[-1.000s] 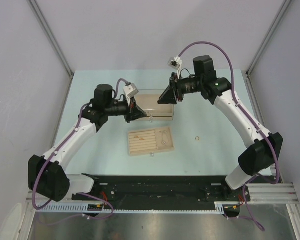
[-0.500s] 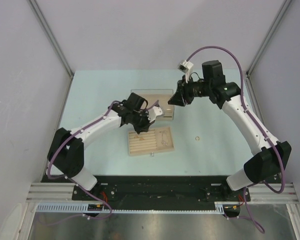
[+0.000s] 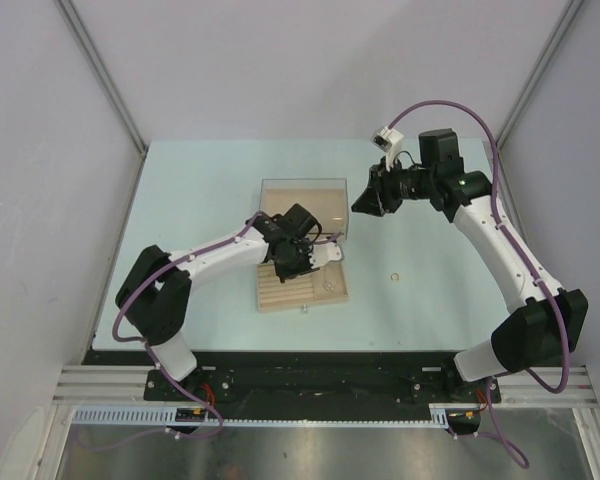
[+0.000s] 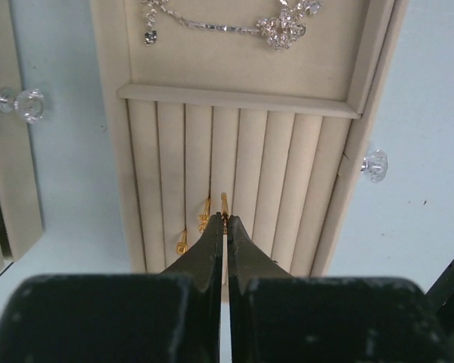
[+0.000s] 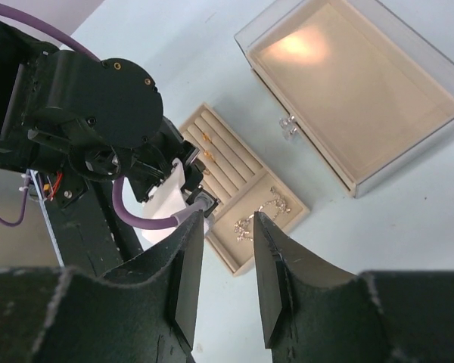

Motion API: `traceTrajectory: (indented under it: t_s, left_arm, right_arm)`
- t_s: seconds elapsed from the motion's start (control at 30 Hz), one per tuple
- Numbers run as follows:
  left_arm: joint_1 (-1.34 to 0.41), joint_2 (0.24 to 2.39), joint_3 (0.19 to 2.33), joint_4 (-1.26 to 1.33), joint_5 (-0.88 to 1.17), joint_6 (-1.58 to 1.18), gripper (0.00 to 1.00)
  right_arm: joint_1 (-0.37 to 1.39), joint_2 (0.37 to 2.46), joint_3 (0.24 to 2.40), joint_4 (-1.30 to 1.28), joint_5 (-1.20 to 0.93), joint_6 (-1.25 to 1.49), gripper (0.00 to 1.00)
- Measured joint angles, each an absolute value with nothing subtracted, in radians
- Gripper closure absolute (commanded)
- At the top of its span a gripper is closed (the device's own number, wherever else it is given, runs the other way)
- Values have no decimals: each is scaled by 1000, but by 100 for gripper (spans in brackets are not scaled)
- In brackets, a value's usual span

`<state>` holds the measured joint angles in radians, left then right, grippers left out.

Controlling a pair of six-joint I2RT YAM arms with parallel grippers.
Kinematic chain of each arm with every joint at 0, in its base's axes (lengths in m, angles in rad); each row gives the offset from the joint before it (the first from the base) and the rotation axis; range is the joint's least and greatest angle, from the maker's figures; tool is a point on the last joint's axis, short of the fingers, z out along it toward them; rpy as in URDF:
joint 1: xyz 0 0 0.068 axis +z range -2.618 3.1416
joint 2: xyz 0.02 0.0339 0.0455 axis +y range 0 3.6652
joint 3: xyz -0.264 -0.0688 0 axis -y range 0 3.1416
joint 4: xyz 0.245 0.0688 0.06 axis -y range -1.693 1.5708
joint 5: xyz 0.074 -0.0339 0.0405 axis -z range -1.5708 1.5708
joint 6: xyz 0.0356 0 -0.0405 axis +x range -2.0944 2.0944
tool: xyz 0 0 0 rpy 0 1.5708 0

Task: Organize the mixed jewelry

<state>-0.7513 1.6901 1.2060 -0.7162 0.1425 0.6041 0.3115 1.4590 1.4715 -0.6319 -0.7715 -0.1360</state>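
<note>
The beige slotted tray (image 4: pixel 287 151) lies below my left gripper (image 4: pixel 225 215), which is shut on a small gold ring (image 4: pixel 225 201) just over a middle slot. Two more gold rings (image 4: pixel 203 217) sit in slots to its left. A thin silvery chain (image 4: pixel 227 23) lies in the tray's flat compartment, and it also shows in the right wrist view (image 5: pixel 261 212). In the top view the left gripper (image 3: pixel 288 268) is over the tray (image 3: pixel 335 292). One gold ring (image 3: pixel 394 277) lies on the table to the tray's right. My right gripper (image 3: pixel 365 200) (image 5: pixel 221 253) is open and empty, held high.
A clear box with a beige drawer (image 3: pixel 302 208) (image 5: pixel 348 83) stands just behind the tray. The tray's small clear knob (image 4: pixel 374 164) sticks out at its side, and the drawer's knobs (image 4: pixel 19 102) are at its front. Grey walls enclose the table.
My left arm has swung from beside the clear box down over the slotted tray. My right gripper has drawn back to the right, away from the box.
</note>
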Motion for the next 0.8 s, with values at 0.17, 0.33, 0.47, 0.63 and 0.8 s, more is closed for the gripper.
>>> traceTrajectory:
  t_s: [0.17,0.33,0.47,0.63,0.8]
  left_arm:
    - [-768,1723,1206,-720,115,611,100]
    - [-781,1753,1208,-721,103,611,100]
    - [-787,1775,1218,-720,97,611,100]
    - [-788,1789,1221,-719,89,611,100]
    - [-790,1793,1222,-719,88,611,100]
  right_arm:
    - [301,1454,1445,-635,-775,-137,64]
    - [292,1447,1431,-635,-776,-143,64]
    - [286,1441,1421,-636,-780,-147,64]
    - [278,1441,1420,-637,-785,-152,64]
    - [274,1440,1414,-636,-791,-152,64]
